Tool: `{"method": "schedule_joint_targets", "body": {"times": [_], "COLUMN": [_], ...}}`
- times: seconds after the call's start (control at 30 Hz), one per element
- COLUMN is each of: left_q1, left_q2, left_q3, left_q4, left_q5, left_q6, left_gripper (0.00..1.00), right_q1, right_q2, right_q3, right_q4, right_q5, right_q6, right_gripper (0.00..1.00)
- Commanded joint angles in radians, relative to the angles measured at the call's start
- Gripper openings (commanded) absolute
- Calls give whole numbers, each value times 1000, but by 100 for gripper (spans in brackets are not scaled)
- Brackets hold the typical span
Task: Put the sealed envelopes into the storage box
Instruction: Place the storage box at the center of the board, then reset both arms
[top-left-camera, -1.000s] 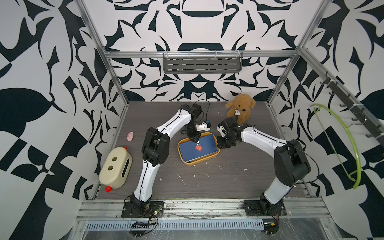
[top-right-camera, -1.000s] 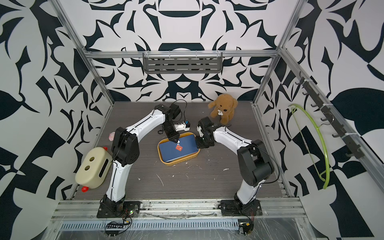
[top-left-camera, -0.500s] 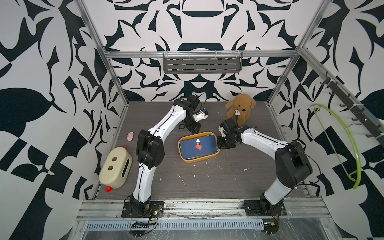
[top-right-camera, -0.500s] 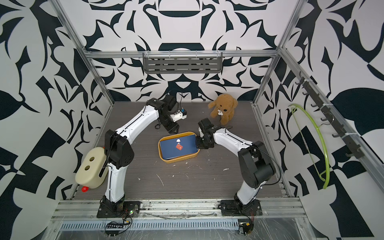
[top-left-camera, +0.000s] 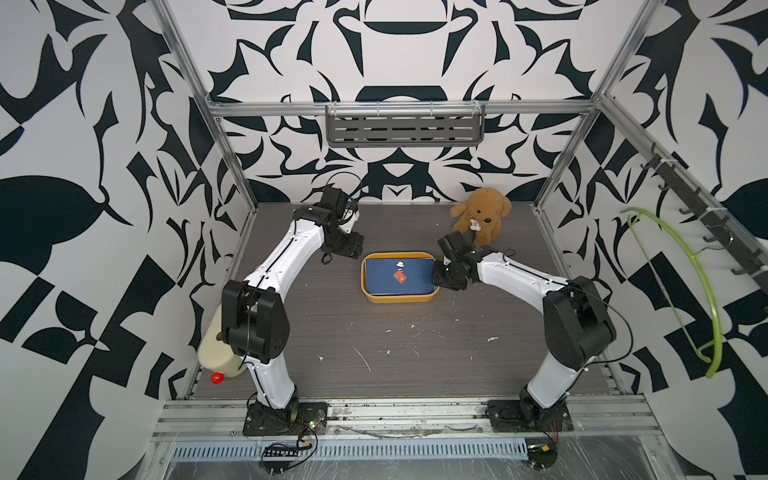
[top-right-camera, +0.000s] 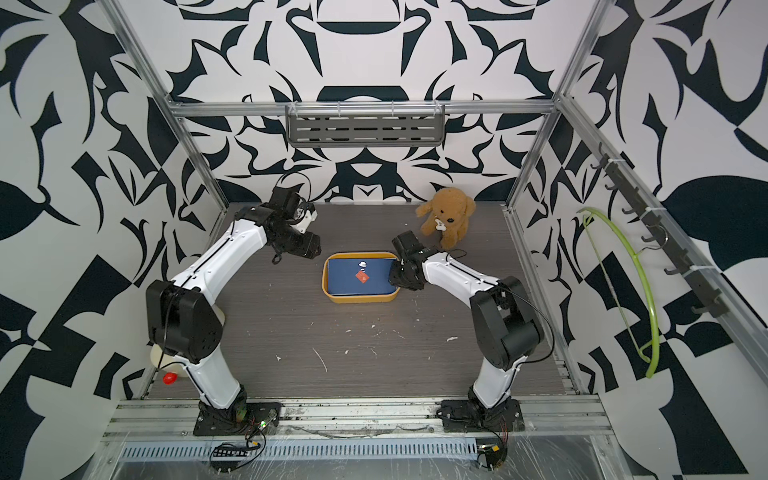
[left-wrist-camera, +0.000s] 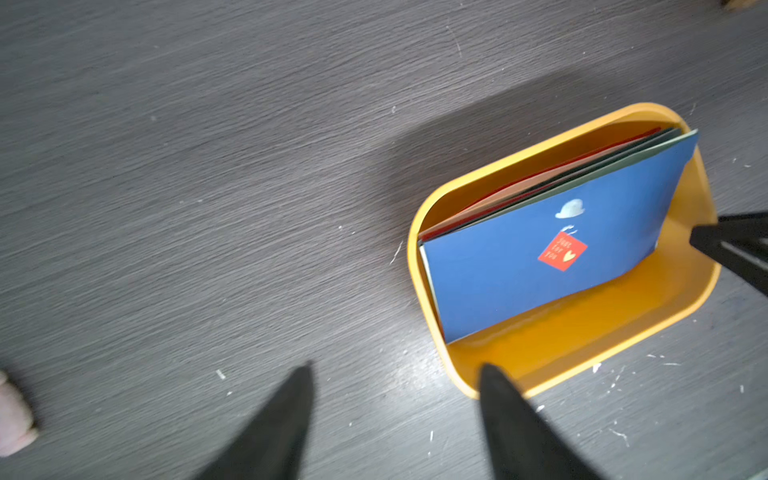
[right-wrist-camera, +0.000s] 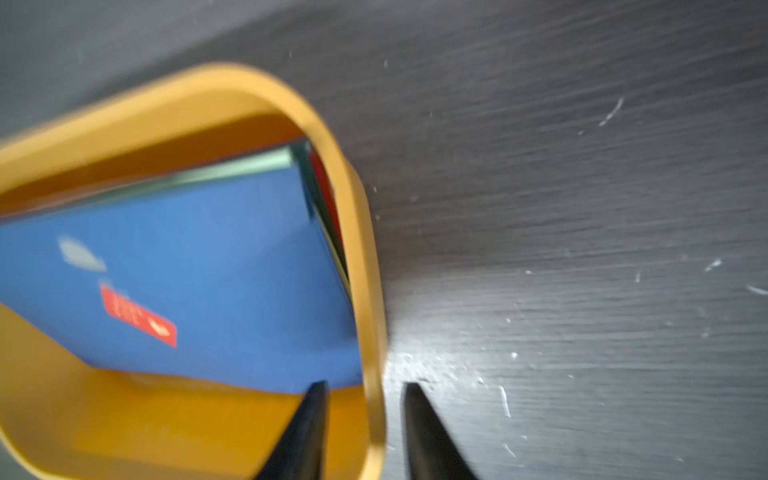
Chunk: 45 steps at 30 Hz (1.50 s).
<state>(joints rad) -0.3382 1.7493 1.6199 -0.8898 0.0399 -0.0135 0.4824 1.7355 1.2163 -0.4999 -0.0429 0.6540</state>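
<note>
Even bright light, motion-blurred wrist views

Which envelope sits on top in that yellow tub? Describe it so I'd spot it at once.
In the middle of the grey table sits a mustard-yellow tub. The envelope facing up in it is navy blue. Unlike the red and green ones tucked behind it, it shows its whole face, with a red diamond sticker.
</note>
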Motion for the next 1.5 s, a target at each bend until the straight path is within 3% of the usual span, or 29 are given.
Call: {"method": "schedule_joint_targets", "body": {"times": [0.0,0.07,0.17,0.3,0.43,0.67,0.87,0.93,1.0,1.27,1.47], "left_q1": [15,31,62,114,187,302,351,351,351,350,349], "left_q2": [-79,-121,-203,-346,-484,-620,-690,-684,-642,-339,-216], "left_q3": [-52,-93,-199,-401,-621,-909,-1057,-1104,-1152,-1230,-1282], "left_q4": [68,106,198,367,519,741,920,1032,1186,1629,1845], "left_q5": [-22,-56,-100,-186,-249,-225,-170,-153,-207,-208,-147], "left_q6": [-54,-78,-111,-157,-202,-208,-162,-140,-143,-114,-98], "left_gripper": [99,99,99,99,99,99,99,99,99,99,99], "right_q1": [5,4,-11,-103,-183,-262,-296,-304,-321,-371,-423], "right_q2": [-67,-97,-164,-254,-333,-394,-446,-452,-445,-399,-323], "right_q3": [69,90,84,27,-93,-251,-374,-415,-449,-621,-741], "right_q4": [-43,-86,-111,-99,-1,176,346,421,478,764,1060], "right_q5": [48,69,85,89,265,452,447,444,432,427,282], "right_q6": [-55,-114,-186,-235,-280,-376,-426,-456,-472,-583,-620], "right_gripper": [60,88,99,99,99,99,99,99,99,99,97]}}
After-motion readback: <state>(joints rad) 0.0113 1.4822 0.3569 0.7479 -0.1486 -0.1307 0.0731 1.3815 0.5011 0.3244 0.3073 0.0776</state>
